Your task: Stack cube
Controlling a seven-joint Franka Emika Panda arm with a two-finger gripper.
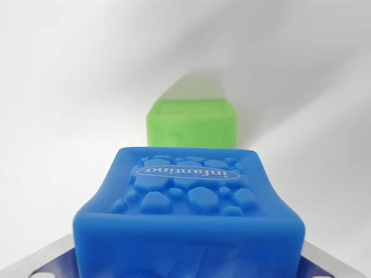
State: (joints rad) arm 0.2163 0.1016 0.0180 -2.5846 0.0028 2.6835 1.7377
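Blue cube (188, 214) sits clamped, it seems, between the metal fingers (40, 258) of the end effector (188, 263); beyond it, a green cube (191, 124) rests on the white counter (58, 116).

Gripper (188, 263) at bottom edge of frame; metal fingers (43, 258) at lower corners, clamped on blue cube (188, 202).

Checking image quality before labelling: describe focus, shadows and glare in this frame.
Wrist view: the blue cube is close and fairly sharp, its embossed lettering readable; the green cube behind is softer; soft grey shadows fan across the white surface; no harsh glare.
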